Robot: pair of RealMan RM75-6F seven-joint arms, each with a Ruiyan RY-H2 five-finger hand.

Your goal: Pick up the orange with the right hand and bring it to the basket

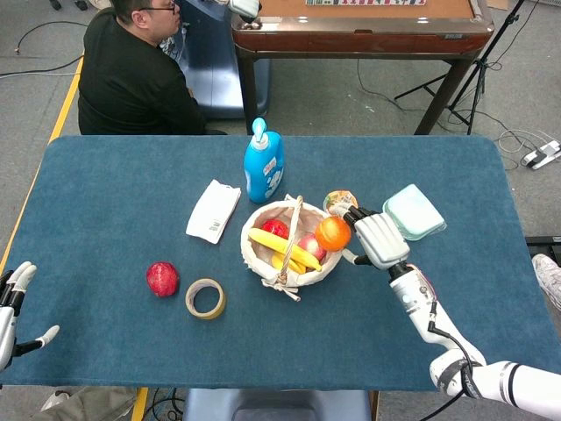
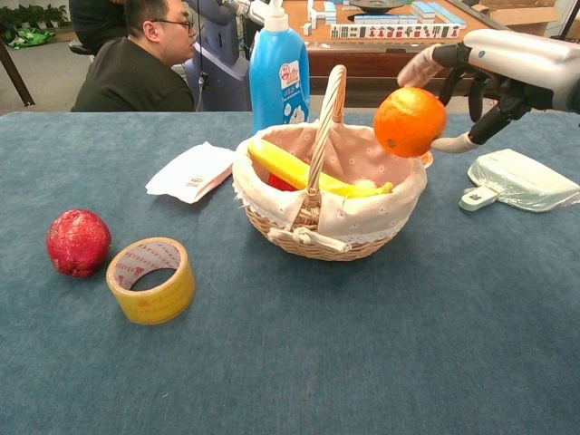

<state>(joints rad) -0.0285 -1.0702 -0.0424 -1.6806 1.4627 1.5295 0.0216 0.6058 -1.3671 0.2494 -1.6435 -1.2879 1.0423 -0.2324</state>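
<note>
My right hand [image 1: 379, 239] [image 2: 494, 74] holds the orange [image 1: 333, 233] [image 2: 410, 121] in the air over the right rim of the wicker basket [image 1: 259, 259] [image 2: 272, 223]. The basket has a cloth lining and an upright handle, and it holds bananas [image 1: 282, 248] [image 2: 294, 170] and red fruit [image 1: 274, 228]. My left hand [image 1: 9, 309] shows only at the table's front left corner in the head view, open, with nothing in it.
A blue detergent bottle [image 1: 263, 165] [image 2: 278, 66] stands behind the basket. A pale green dustpan [image 1: 414, 212] [image 2: 517, 178] and a snack cup [image 1: 338, 203] lie to its right. A white packet [image 1: 213, 210] [image 2: 191, 170], a red pomegranate [image 1: 162, 279] [image 2: 78, 242] and a yellow tape roll [image 1: 205, 298] [image 2: 151, 279] lie to its left. A person [image 1: 131, 74] sits behind the table.
</note>
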